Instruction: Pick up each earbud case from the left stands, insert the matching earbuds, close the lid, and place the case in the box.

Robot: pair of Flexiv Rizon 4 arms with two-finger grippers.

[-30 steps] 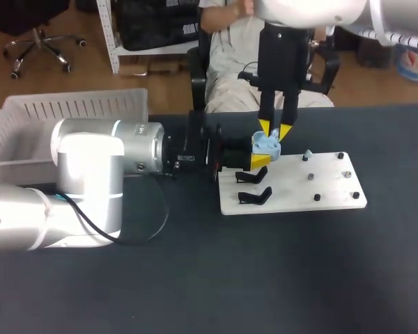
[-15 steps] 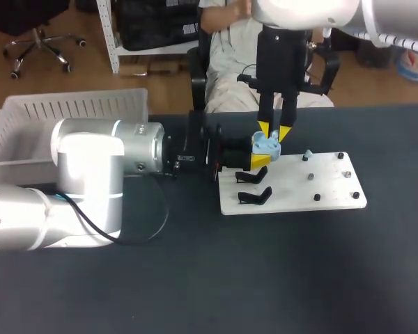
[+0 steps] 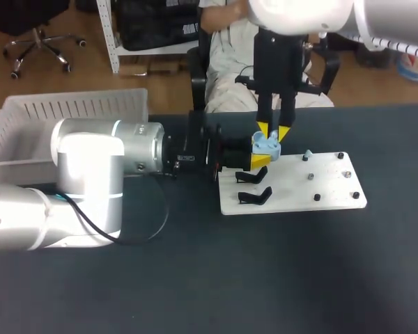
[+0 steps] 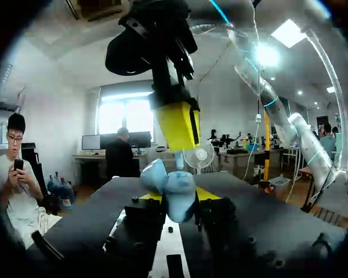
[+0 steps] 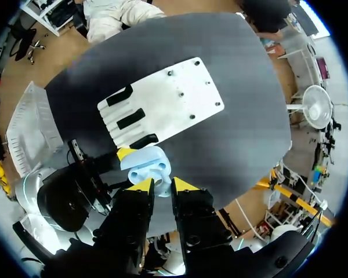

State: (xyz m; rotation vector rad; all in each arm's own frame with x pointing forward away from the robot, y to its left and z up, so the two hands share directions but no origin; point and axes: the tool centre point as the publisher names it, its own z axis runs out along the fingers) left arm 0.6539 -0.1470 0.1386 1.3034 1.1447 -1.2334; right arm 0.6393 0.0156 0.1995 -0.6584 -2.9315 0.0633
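Vacant black stands (image 3: 253, 188) were logged at the white board's (image 3: 334, 198) near-left corner. Earbud case (image 3: 267, 145) was clamped by left gripper (image 3: 261, 150) over its far-left corner, presented for loading. Right gripper (image 3: 272, 131) was poised above; fingers closed on something blue.

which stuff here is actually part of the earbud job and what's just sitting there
Job: blue earbud case, left gripper holding it, right gripper over it, small blue piece (likely an earbud), white board with black stands, white box.
Idle: black cable, bare pegs.
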